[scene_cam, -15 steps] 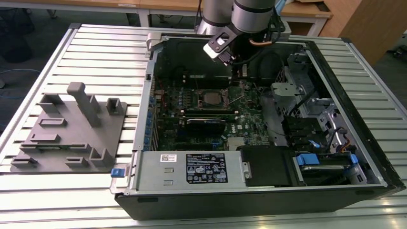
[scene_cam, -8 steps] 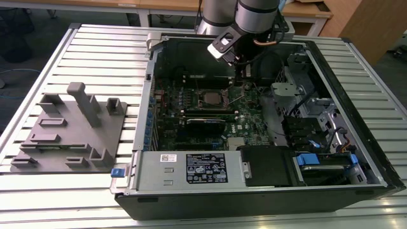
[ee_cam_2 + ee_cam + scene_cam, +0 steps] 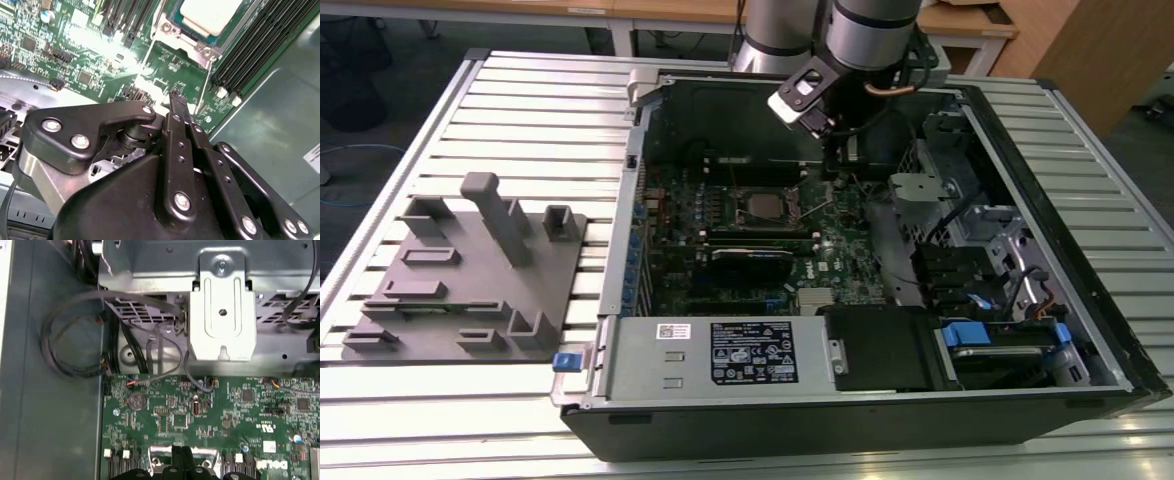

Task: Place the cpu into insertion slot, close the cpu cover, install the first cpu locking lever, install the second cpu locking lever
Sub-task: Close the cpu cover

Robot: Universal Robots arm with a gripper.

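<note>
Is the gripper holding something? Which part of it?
Nothing seems held. The gripper is shut, its tips empty, close beside a thin locking lever near the cpu.

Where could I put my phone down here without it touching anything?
On the table, two bare patches at the exterior view's left: one behind the grey block, up to the case wall; one in front of the block, along the table's near edge. Inside the case it is crowded: board, cables, gripper by the socket.
</note>
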